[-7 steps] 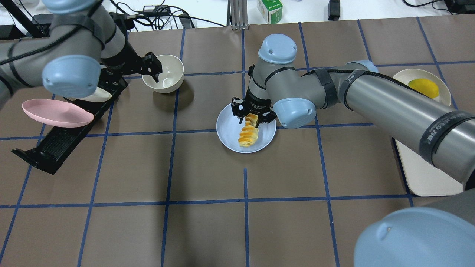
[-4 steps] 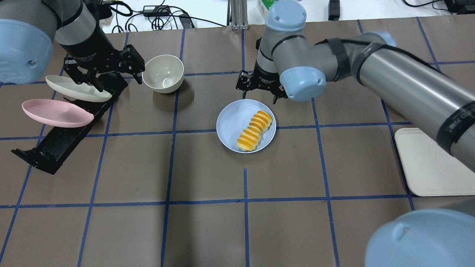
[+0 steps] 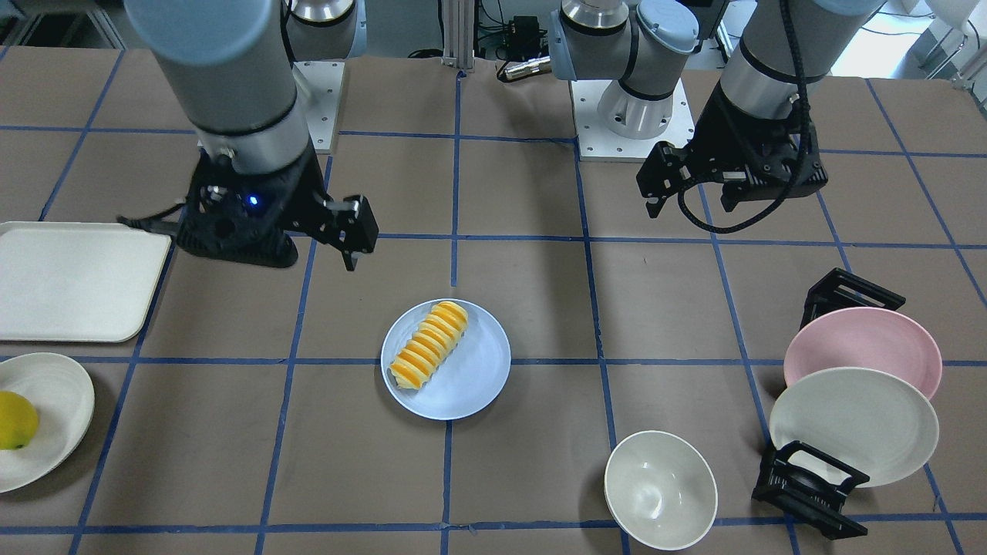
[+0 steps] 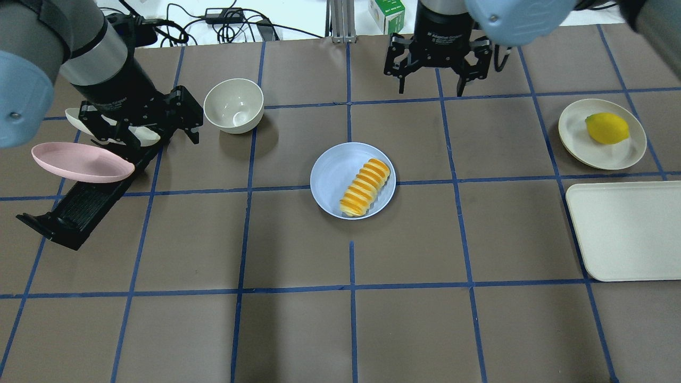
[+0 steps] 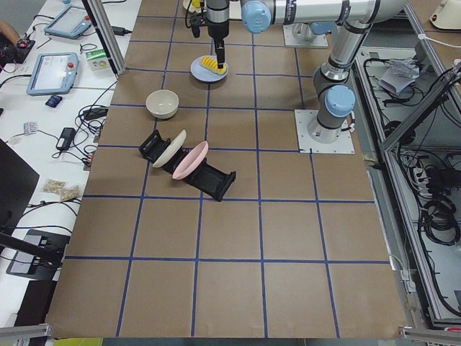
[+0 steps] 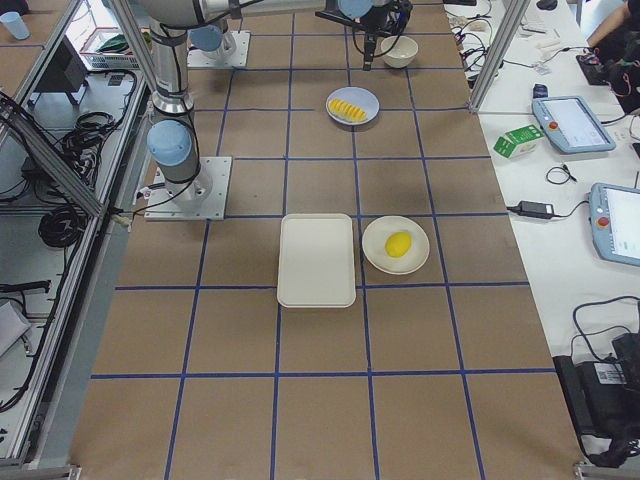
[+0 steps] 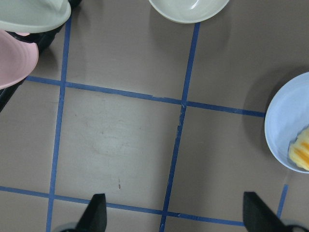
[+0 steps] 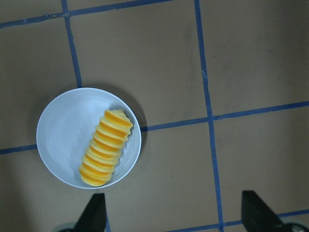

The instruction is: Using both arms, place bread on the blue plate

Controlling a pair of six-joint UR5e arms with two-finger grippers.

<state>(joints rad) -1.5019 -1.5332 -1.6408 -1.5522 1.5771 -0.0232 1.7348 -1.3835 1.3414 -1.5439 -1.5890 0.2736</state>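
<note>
Bread [image 4: 366, 187] lies flat on the blue plate [image 4: 330, 175], at a slant along its right half, near the middle of the tabletop. Nothing touches it.

Right gripper [image 4: 430, 85] hangs high over the middle of the table, beside the plate, fingers spread wide, holding nothing.

Left gripper [image 4: 144, 139] hangs high over bare table between a black rack [image 4: 80, 213] and the plate, fingers spread, holding nothing. Pink plate [image 4: 80, 162] and white plate [image 4: 122, 135] lean in the rack. Bowl [image 4: 234, 105] just beside it.

bread [image 4: 365, 187]: ridged, plastic-looking, slight sheen | blue plate [image 4: 331, 181]: smooth, matt | table [image 4: 298, 330]: matt brown paper-like cover
</note>
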